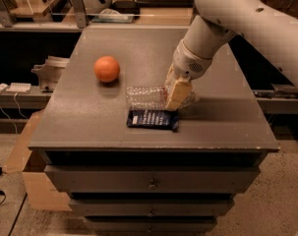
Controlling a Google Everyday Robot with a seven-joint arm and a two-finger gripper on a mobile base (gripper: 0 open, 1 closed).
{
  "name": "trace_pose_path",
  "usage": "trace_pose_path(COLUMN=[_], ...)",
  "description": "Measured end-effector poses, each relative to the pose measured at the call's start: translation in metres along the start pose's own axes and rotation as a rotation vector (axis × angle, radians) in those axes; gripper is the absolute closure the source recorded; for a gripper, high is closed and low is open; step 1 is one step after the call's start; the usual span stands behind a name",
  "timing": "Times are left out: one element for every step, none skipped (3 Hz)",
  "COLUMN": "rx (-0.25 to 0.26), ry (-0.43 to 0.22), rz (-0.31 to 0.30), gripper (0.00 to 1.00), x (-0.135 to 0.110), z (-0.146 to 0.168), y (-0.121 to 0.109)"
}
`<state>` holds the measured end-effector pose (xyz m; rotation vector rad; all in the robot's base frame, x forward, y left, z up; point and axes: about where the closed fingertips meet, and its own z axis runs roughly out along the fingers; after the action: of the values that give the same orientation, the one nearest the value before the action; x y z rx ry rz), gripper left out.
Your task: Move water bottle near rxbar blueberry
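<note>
The water bottle (144,97) is clear crinkled plastic and lies on its side on the grey cabinet top (89,117). Its right end sits between the fingers of my gripper (178,96), which comes down from the upper right and is opening. The rxbar blueberry (153,118) is a flat dark navy wrapper with white print. It lies just in front of the bottle, almost touching it, and under the gripper's pale front finger (176,93). The bottle's cap end is hidden behind the gripper.
A round orange fruit (106,69) sits to the left of the bottle, further back. The cabinet has drawers below and its front edge runs just in front of the bar. Shelves and clutter stand behind, and a cardboard box (25,156) is on the floor at left.
</note>
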<state>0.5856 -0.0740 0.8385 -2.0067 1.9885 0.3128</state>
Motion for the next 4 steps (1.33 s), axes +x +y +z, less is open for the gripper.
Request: trace_pose_path(rx=[0.000,0.000,-0.006,-0.020], ry=[0.000,0.000,-0.005,-0.008], rz=[0.000,0.000,0.012,0.016], gripper=[0.59,0.36,0.13,0.00], x=[-0.0004,-0.0004,0.0042,0.0054], z=[-0.0012,-0.0013,0.0009,0.0053], y=[-0.0001,-0.0001,-0.0017,-0.0033])
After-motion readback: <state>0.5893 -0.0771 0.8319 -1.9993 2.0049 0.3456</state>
